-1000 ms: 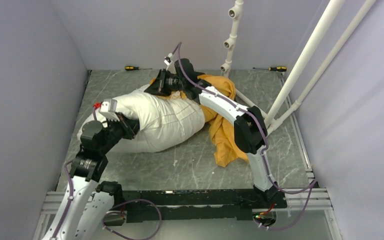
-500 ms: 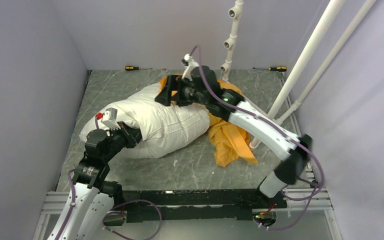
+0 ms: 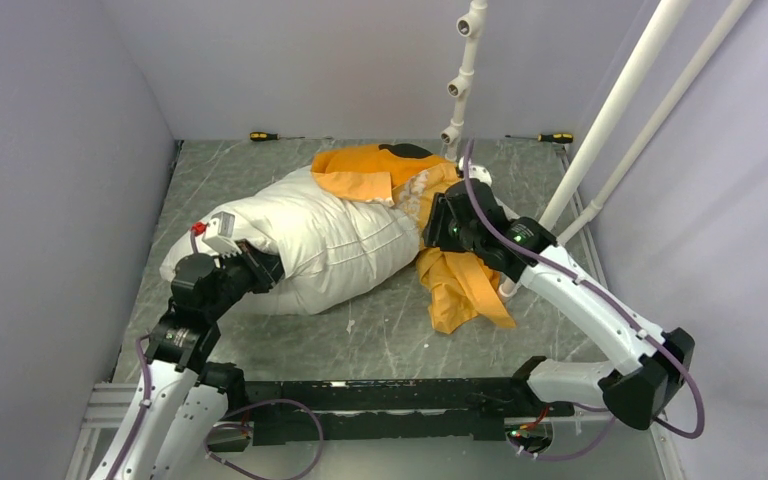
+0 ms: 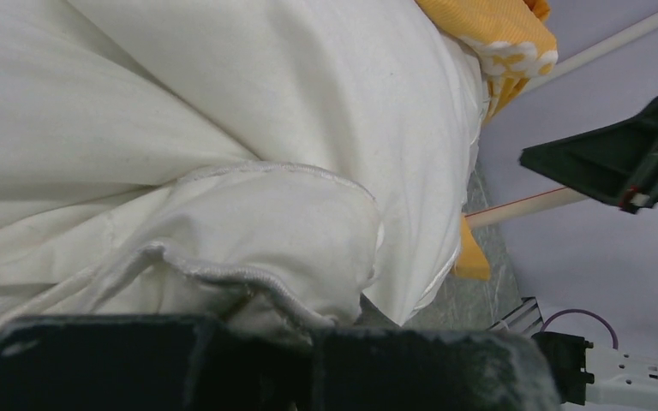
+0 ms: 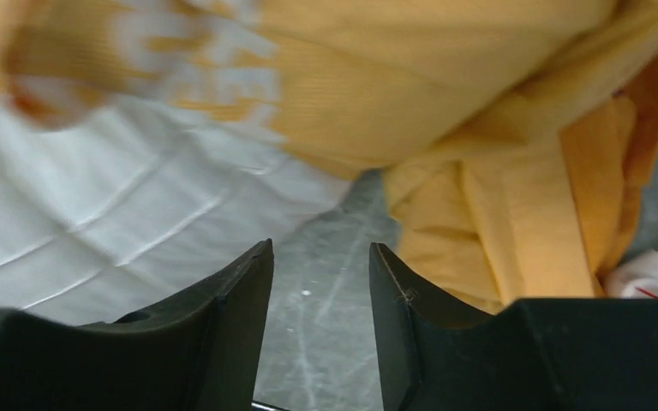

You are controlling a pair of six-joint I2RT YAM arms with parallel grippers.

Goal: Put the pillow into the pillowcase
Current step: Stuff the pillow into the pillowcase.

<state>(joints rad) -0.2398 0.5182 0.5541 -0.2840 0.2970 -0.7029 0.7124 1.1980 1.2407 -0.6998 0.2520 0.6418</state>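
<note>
**The pillow (image 3: 310, 235) mostly outside the pillowcase (image 3: 365, 172)**

In the top view we see the pillow lying centre-left on the table (image 3: 380, 335). The pillowcase is draped over its upper right end and bunched just right of it. The left gripper (image 3: 260, 268) sits at the pillow's lower left end, jaws pressed together, pinching a seam fold of pillow fabric. The right gripper (image 5: 321, 257) hovers right of centre, jaws spread, nothing between them, bare table showing through the gap.

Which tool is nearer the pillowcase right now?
Right. The right tool sits open just beside the pillowcase folds; the left tool grips the pillow at its opposite end, well away.
</note>
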